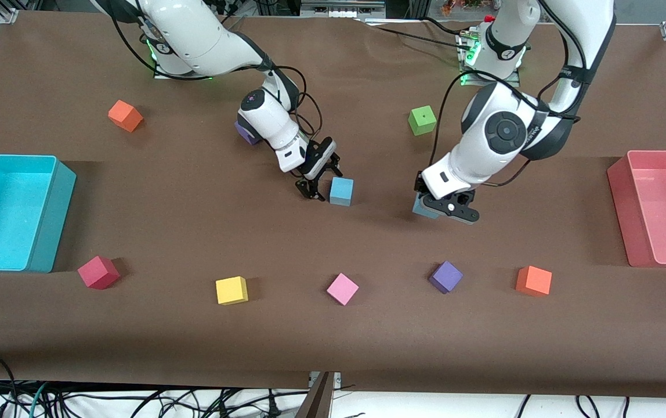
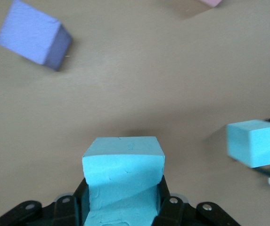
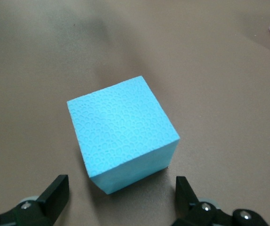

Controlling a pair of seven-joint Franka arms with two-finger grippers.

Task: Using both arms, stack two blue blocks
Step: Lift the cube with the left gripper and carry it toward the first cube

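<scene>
Near mid-counter you see the right pincer (image 1: pixel 319 184) spread wide at nine o'clock of one blue block (image 1: pixel 341 191). Left wrist: the left pincer (image 2: pixel 123 207) clamps the other blue block (image 2: pixel 123 176), soft foam dented. Right wrist: grip flat sides.

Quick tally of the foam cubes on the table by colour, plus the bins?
Blue cubes: 2 (one on the table, one in the left gripper)
Orange cubes: 2
Purple cubes: 2
Green cube: 1
Red cube: 1
Yellow cube: 1
Pink cube: 1
Bins: 2, cyan, pink
Total: 10 cubes, 2 bins
</scene>
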